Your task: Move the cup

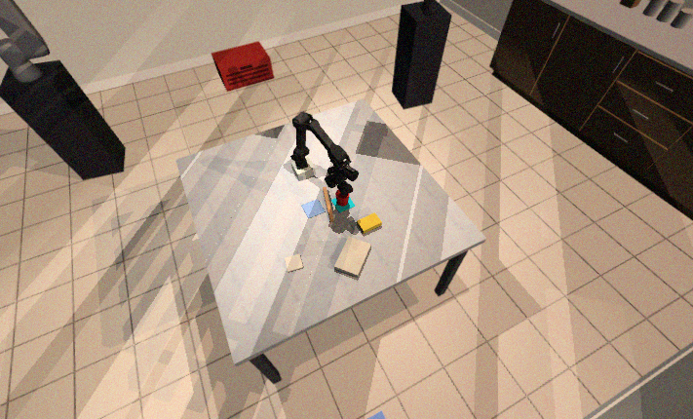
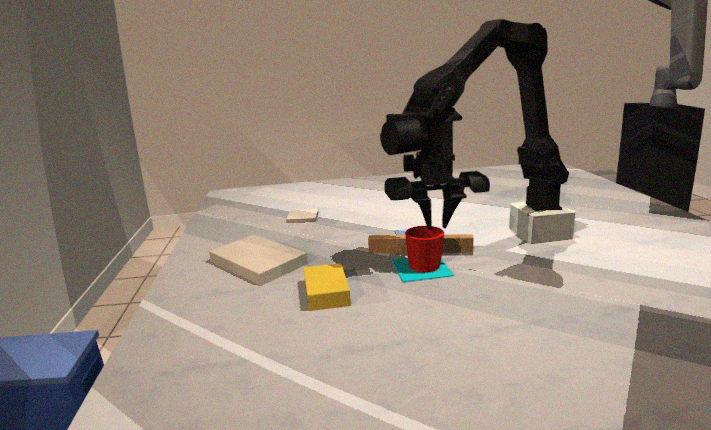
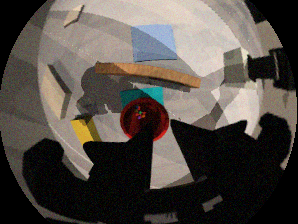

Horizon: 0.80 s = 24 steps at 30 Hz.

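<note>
Cup point(image 2: 424, 248) stood upright on the teal pad point(image 2: 422, 270), directly below our gripper point(image 2: 435, 221). We saw its fingers apart, holding nothing, tips just above the rim. The blue pad point(image 3: 153, 42) lay beyond a wooden bar point(image 3: 148, 74).

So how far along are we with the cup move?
Probably near the end. The red cup stands upright on the teal pad, with marbles inside and none visible outside it. The gripper hangs just above the rim, fingers apart, holding nothing, so the cup appears released. The blue pad beyond the wooden bar is bare. If teal is the target, only backing the arm off remains.
</note>
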Each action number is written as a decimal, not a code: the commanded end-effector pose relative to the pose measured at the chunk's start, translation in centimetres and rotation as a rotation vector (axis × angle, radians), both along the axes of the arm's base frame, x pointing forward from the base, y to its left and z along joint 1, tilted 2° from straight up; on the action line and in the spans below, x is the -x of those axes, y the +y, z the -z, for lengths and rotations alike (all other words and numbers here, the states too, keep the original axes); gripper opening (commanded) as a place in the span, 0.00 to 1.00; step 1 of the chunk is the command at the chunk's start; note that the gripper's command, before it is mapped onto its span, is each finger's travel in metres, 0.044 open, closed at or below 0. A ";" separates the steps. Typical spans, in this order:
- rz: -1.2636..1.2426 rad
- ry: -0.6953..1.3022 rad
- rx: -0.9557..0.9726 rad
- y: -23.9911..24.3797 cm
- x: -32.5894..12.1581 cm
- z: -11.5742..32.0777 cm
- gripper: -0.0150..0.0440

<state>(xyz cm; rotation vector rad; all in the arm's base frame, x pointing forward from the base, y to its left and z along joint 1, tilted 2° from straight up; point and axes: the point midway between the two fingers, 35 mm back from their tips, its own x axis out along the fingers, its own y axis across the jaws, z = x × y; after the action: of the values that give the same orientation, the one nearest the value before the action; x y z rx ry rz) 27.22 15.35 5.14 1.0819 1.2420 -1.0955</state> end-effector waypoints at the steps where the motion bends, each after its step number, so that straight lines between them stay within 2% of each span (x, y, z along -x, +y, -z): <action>1: 0.004 -0.001 -0.003 0.0 0.0 -0.8 0.47; 8: 0.004 -0.001 -0.003 0.0 0.0 -1.6 0.47; 20: 0.001 -0.001 -0.001 0.0 0.0 -1.8 1.00; 24: 0.002 -0.001 -0.002 0.1 -0.1 -3.2 1.00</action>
<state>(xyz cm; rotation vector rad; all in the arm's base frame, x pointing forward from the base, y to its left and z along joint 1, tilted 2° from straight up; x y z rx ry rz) 27.18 15.36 7.22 1.0778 1.2439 -1.0998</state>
